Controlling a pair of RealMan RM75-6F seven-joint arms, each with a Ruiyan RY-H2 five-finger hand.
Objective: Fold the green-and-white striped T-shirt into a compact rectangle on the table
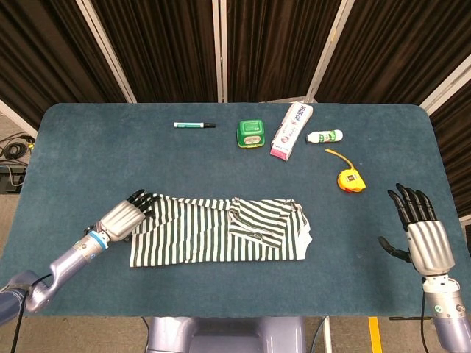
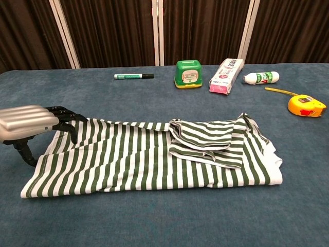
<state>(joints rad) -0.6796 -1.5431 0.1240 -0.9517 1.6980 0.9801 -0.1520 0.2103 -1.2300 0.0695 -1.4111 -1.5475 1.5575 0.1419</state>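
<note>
striped T-shirt (image 1: 221,229) lies partly folded, lower centre of frame on the table (image 1: 88,154), sleeve doubled over its right half | left hand (image 1: 124,218) at shirt's left edge, dark fingertips (image 2: 67,117) curled down onto the fabric, whether pinching cannot be told | right hand (image 1: 421,235) lower right, fingers spread, holding nothing
</note>
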